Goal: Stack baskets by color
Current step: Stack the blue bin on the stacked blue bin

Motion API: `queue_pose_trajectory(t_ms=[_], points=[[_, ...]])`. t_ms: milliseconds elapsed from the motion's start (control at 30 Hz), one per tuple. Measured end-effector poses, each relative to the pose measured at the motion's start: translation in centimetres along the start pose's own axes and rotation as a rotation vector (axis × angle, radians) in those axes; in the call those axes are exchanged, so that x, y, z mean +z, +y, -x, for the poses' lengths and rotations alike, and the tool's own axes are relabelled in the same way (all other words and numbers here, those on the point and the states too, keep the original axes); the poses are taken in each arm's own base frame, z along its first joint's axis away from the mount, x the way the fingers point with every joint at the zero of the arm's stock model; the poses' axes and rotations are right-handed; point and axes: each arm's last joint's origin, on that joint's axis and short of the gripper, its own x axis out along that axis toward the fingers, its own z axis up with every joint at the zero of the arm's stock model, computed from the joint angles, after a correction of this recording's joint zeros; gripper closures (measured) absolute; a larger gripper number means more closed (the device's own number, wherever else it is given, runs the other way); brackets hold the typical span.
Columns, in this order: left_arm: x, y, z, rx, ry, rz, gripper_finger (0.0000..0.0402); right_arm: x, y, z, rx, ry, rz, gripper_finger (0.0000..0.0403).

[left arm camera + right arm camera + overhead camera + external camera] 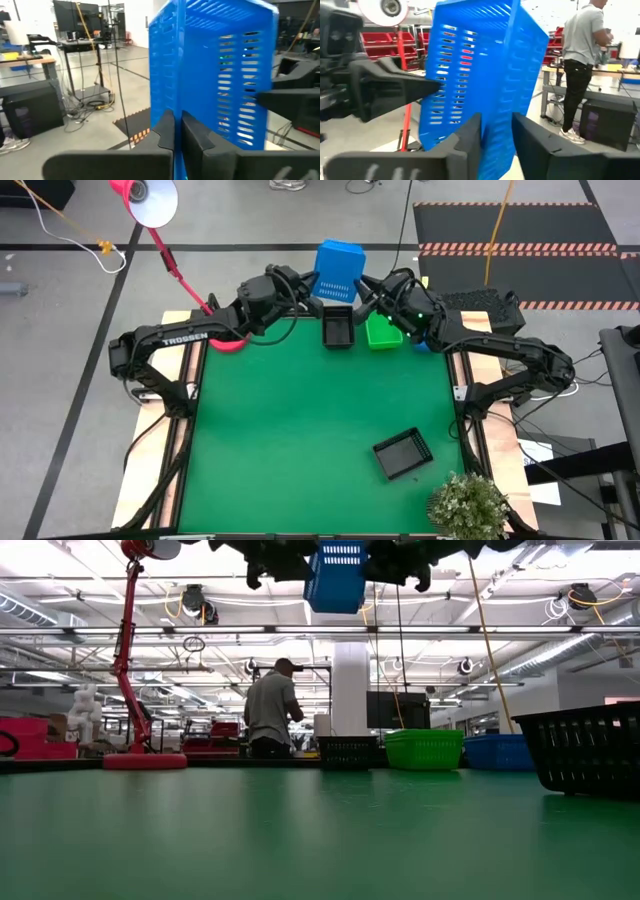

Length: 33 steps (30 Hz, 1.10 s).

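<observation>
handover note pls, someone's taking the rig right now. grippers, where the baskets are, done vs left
Left gripper: shut on the wall of the blue basket, held in the air above the table's far edge.
Right gripper: fingers straddle the opposite wall of that basket with a gap, so no firm grip shows.
On the table, far edge: black basket, green basket, blue basket on the table beside it, mostly hidden under the right arm from above. Loose black basket near the front right.
Done: piles started at the far edge; how many in each, can't tell.
Left: place the held blue one, stack the loose black one.
</observation>
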Motion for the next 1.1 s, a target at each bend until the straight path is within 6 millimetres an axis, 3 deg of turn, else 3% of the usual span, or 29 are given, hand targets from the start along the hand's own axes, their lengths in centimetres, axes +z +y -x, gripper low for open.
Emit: queue_pose_trajectory(t_ms=[100, 267, 500, 867, 1100], points=[[0.1, -0.1, 0.0, -0.036, -0.009, 0.006, 0.0392, 0.0, -0.6, -0.2, -0.007, -0.001, -0.024, 0.0342], [0.1, -0.5, 0.1, -0.113, -0.002, 0.041, 0.0348, 0.1, -1.5, -0.6, 0.009, -0.002, -0.037, 0.0393], [0.1, -1.3, 0.4, -0.246, 0.006, 0.077, 0.0291, 0.0, -2.6, -1.0, -0.030, 0.004, -0.071, 0.0387], [-0.5, -2.0, 1.1, -0.332, 0.118, 0.179, 0.0135, 0.3, -4.5, -0.7, -0.096, 0.083, -0.043, 0.0397], [-1.9, -1.4, 1.8, -0.290, 0.315, 0.189, 0.0126, 2.3, -7.7, 0.7, -0.233, 0.291, -0.078, 0.0399]])
